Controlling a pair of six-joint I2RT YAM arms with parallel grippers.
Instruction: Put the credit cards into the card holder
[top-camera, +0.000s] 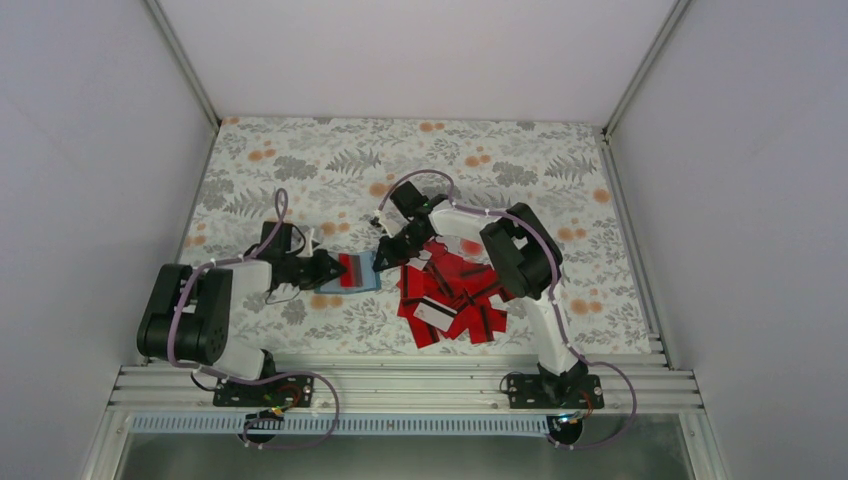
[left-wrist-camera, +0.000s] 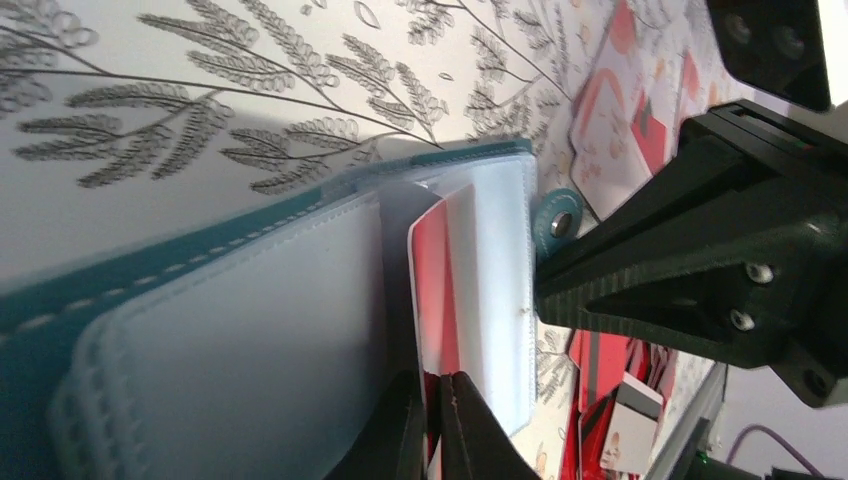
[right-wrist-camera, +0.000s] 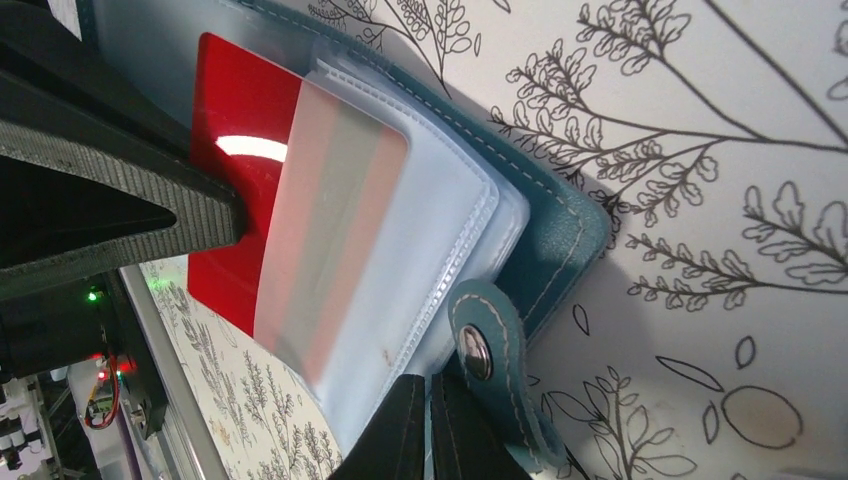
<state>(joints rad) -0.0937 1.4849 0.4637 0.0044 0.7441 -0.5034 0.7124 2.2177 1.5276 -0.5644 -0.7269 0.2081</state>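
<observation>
Left gripper pinches a red credit card, long edge leading, half inside the clear pocket of the card holder. The pocket lies straight ahead. Right gripper, jaws closed, sits opposite by the snap tab.

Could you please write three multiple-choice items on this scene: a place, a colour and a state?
1. Relative to the card holder in the top view, the loose credit cards lie: A to its left; B to its right; C on top of it.
2. The card holder's cover is: A teal; B black; C yellow.
3. The red card in the left gripper is: A fully pocketed; B partly inside a clear pocket; C flat on the table.
Key: B, the pile sits to its right; A, a stitched teal edge shows; B, part of it lies behind plastic.
</observation>
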